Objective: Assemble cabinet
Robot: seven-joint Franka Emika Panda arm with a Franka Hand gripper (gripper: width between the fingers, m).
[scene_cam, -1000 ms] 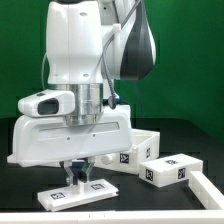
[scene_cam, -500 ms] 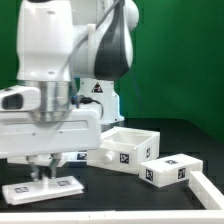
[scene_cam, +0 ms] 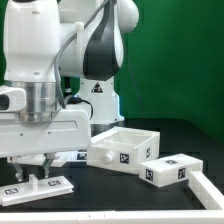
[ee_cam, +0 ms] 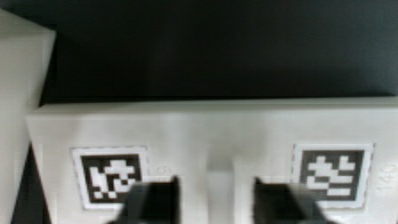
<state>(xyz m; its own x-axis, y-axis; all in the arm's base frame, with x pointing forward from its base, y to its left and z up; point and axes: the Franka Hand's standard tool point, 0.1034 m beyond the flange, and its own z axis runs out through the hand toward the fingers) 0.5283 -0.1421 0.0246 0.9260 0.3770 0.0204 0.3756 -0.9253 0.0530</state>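
A flat white cabinet panel (scene_cam: pixel 38 186) with black-and-white tags lies on the black table at the exterior view's lower left. My gripper (scene_cam: pixel 40 170) stands straight over it, fingertips down at its top face. In the wrist view the panel (ee_cam: pixel 214 130) fills the lower half of the picture with a tag on each side. My gripper (ee_cam: pixel 221 190) is open: its two dark fingers (ee_cam: pixel 157 205) stand apart with the panel's upright white handle between them. The open box-shaped cabinet body (scene_cam: pixel 125 148) lies to the exterior view's right of the arm, apart from the gripper.
A smaller white tagged block (scene_cam: pixel 170 170) lies in front of the cabinet body, towards the exterior view's right. A white strip (scene_cam: pixel 202 190) runs along the table's lower right corner. The arm's base (scene_cam: pixel 100 100) stands behind the cabinet body.
The arm has carried the gripper and the flat panel towards the exterior view's left, slowing in the last half second. The gripper's fingers have moved apart.
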